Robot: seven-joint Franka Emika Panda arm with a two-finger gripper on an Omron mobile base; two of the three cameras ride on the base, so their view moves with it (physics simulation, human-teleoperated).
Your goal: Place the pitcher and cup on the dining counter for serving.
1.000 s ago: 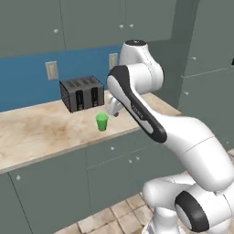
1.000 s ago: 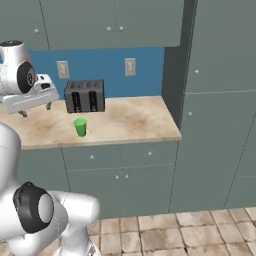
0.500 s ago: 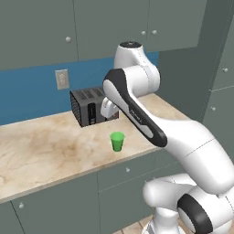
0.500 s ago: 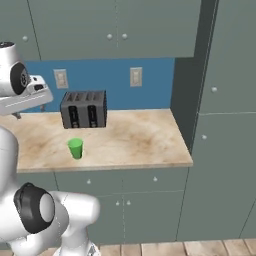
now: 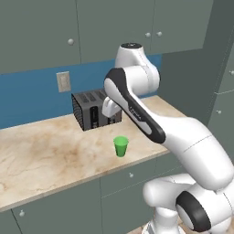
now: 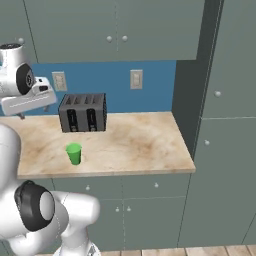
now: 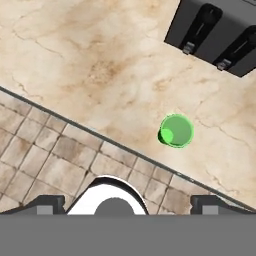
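Left base view, green cup upright on counter near front edge, before toaster, right base view, cup left of centre, hand view, cup from above, apart from tool, fingertips spread wide, holding nothing

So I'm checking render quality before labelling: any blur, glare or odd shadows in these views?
Left base view: sharp, flat even light, only a faint shadow under the green cup. Right base view: equally crisp, no glare on the toaster. Hand view: looking straight down, so the cup reads as a circle; counter veining stays clear.
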